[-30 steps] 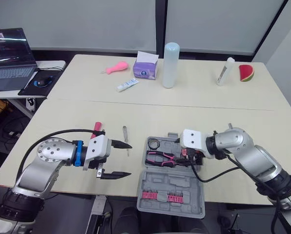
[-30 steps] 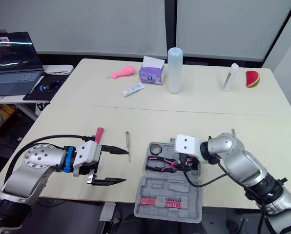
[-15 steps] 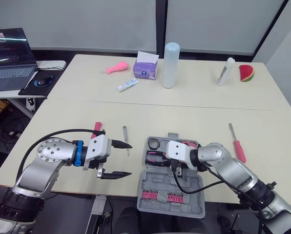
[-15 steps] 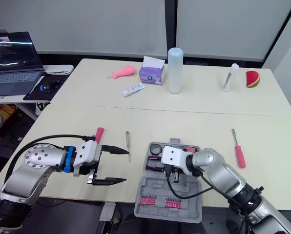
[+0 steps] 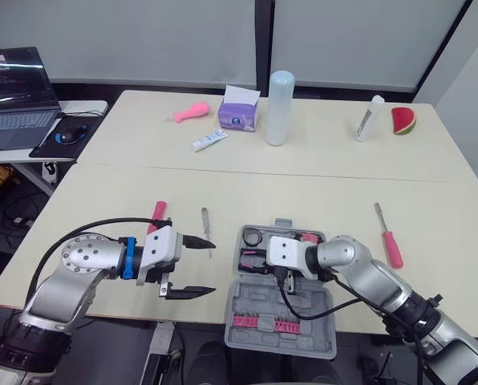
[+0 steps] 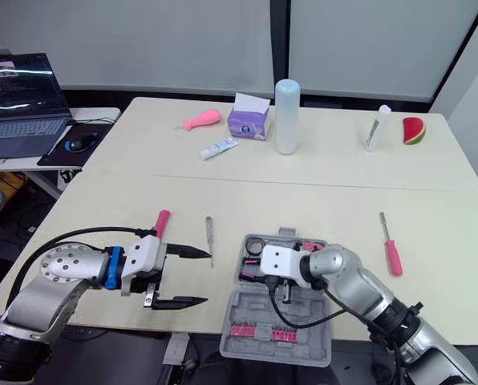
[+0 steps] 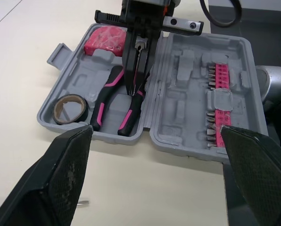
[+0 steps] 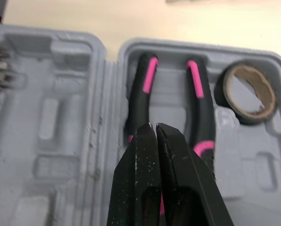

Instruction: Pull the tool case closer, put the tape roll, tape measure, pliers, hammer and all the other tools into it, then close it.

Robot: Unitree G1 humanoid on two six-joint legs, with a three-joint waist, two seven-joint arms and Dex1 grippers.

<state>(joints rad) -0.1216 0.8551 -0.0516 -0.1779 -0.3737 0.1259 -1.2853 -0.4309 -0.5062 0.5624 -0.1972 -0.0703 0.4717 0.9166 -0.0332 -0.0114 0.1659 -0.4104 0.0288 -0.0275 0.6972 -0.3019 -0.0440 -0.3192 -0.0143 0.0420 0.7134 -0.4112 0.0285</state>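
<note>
My right gripper has its fingers pressed together on nothing and points down between the handles of the pliers. The pliers lie beside the tape roll in the open tool case at the table's near edge. My left gripper hangs spread wide just left of the case. A small screwdriver lies near it, and a pink-handled screwdriver lies well right of the case.
</note>
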